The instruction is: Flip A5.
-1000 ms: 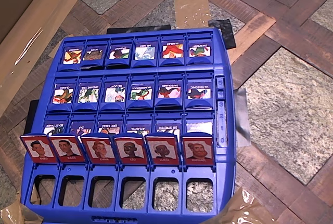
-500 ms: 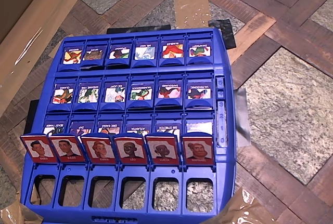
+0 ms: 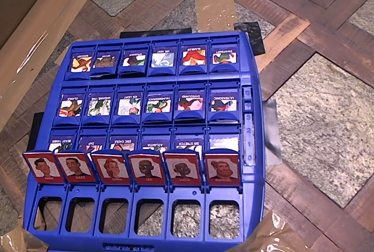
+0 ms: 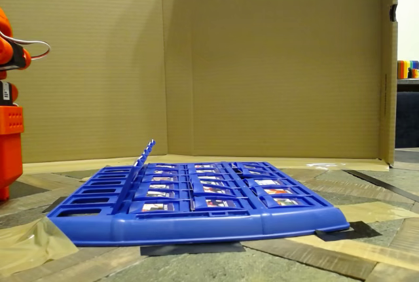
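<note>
Rightmost in the blue board's (image 3: 252, 65) near row, A5 (image 3: 222, 169) stands upright; the pincer's opening I cannot tell.

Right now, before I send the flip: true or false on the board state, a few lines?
1. Six red tiles stand upright in the board's row nearest the bottom edge of the overhead view. True.
2. The moustached man's tile already lies flat. False: it stands upright, portrait facing the overhead camera.
3. That tile sits at the left end of the red row in the overhead view. False: it is at the right end.
4. The other three rows lie flat with character pictures up. True.
5. In the fixed view, a cardboard wall stands behind the board. True.
</note>
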You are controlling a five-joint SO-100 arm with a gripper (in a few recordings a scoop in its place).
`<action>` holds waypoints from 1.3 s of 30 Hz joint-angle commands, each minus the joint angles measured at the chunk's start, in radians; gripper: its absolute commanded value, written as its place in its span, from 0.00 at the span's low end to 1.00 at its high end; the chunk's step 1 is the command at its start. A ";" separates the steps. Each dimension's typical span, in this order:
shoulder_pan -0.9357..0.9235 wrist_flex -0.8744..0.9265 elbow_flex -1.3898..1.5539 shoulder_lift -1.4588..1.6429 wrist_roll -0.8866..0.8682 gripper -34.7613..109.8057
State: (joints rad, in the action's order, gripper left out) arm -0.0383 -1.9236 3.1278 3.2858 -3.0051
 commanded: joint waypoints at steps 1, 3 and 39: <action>-0.006 0.026 0.005 0.000 0.006 0.24; -0.008 0.091 0.003 0.000 0.005 0.24; -0.275 1.243 -0.440 -0.554 0.044 0.24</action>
State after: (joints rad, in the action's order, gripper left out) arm -0.2915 -0.7578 2.7596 2.7826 -2.9744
